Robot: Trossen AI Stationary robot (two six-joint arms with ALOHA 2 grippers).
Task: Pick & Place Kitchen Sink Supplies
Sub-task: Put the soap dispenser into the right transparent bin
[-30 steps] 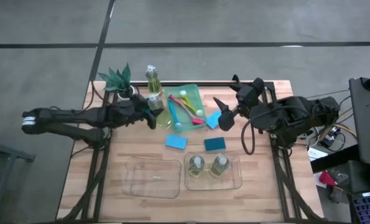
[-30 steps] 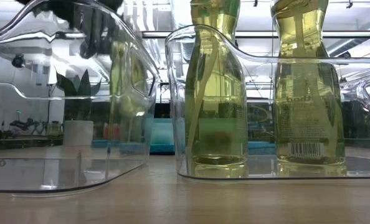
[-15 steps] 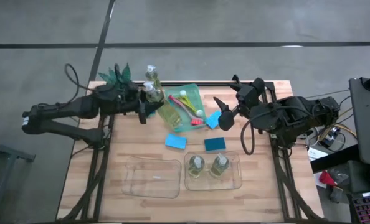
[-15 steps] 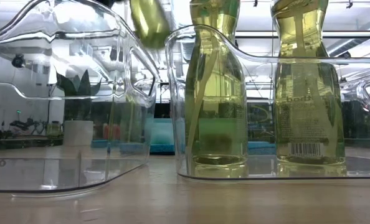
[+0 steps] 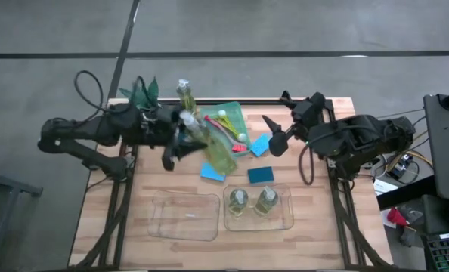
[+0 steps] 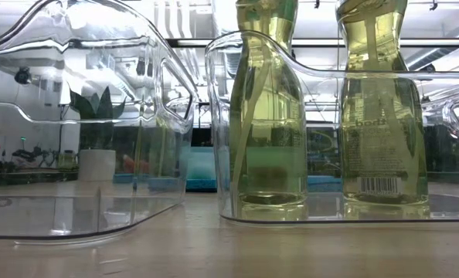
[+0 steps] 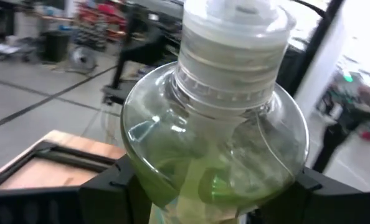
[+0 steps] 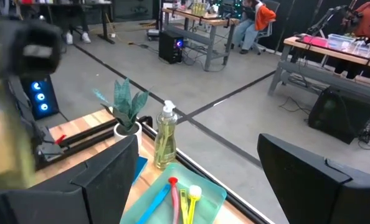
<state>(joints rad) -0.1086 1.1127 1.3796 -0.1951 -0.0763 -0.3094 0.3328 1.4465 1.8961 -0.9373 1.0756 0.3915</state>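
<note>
My left gripper [image 5: 176, 141] is shut on a clear bottle of yellow-green liquid [image 5: 215, 149], carried tilted over the table's middle and above a blue sponge [image 5: 209, 174]. My right gripper [image 5: 274, 133] hangs open right of the green tray [image 5: 235, 113], which holds the blue, red and yellow brushes [image 5: 226, 130]. Another bottle [image 5: 184, 95] stands by the far edge next to the plant. Two bottles [image 5: 239, 201] [image 5: 267, 200] stand in the right clear bin. Two more blue sponges [image 5: 258, 145] [image 5: 261, 175] lie flat on the wood. My left gripper pinches the bottle's upper body just below the shoulder [image 7: 141, 171], one finger [image 7: 107, 190] on each side, coming level from the table's left. The bottle is lifted clear and tilted, its white cap [image 5: 187, 119] toward the arm and its base [image 5: 227, 166] slanting toward the near right.
An empty clear bin [image 5: 184, 216] sits at the near edge, left of the bin with two bottles [image 5: 285, 219]. The potted plant [image 5: 143, 94] stands at the far left corner. In the low view both bins [image 6: 83, 116] [image 6: 322, 139] fill the foreground.
My left gripper has lifted the bottle from its place near the plant and carried it up and toward the table's right and near side. The bottle has tipped from upright to slanting, base leading. My right arm has kept almost still.
</note>
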